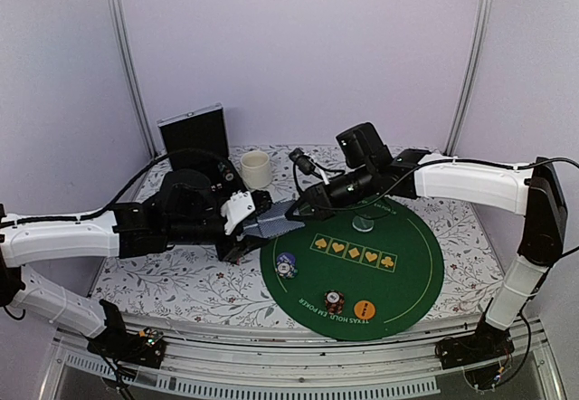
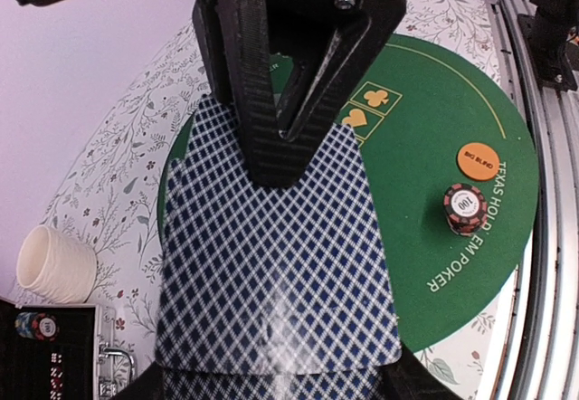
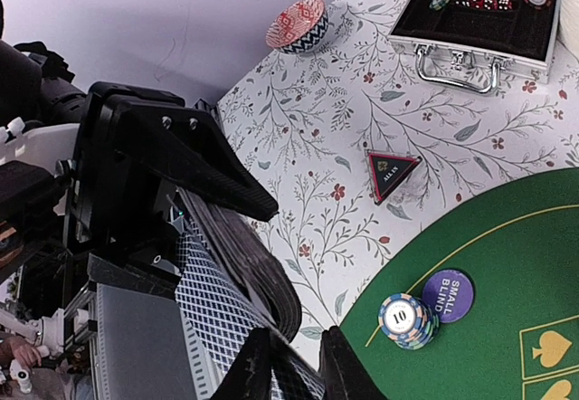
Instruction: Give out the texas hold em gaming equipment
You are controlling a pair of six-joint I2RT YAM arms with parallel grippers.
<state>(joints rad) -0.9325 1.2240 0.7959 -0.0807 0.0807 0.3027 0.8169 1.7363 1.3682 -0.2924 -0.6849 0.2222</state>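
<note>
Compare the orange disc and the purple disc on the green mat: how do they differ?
The orange disc reads BIG BLIND; the purple disc reads SMALL BLIND. The orange disc lies by the dark red chip stack marked 100; the purple disc by the blue-white chip stack marked 10. Both are flat, round and lie on the green mat.

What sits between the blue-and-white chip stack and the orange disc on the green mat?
The dark red chip stack, nearer the orange disc than the blue-and-white chip stack; the top view shows it.
</note>
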